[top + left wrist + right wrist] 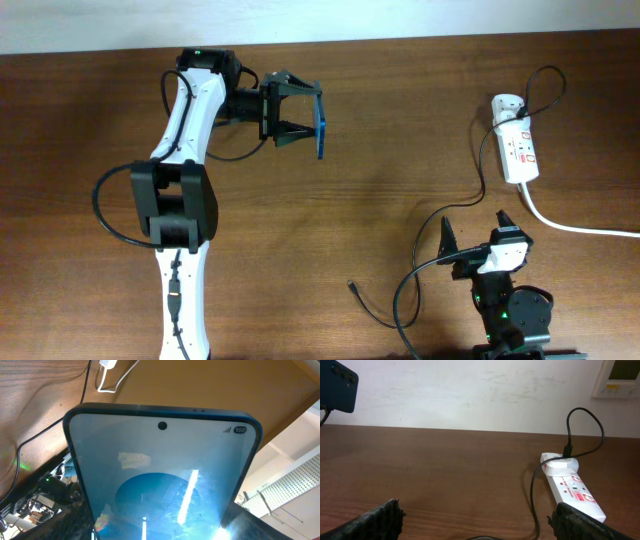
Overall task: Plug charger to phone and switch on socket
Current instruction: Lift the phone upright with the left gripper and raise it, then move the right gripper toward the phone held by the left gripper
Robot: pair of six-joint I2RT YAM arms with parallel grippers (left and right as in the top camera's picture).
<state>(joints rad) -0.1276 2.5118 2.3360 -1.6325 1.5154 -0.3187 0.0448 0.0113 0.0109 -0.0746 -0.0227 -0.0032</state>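
Your left arm (185, 130) reaches away from the near edge, elbow bent and wrist turned to the right, with the left end effector (314, 122) clamped across the phone (322, 130) and holding it aloft. Your right arm (512, 305) sits folded low at the near edge, the right end effector (476, 230) pointing away, fingers spread wide.
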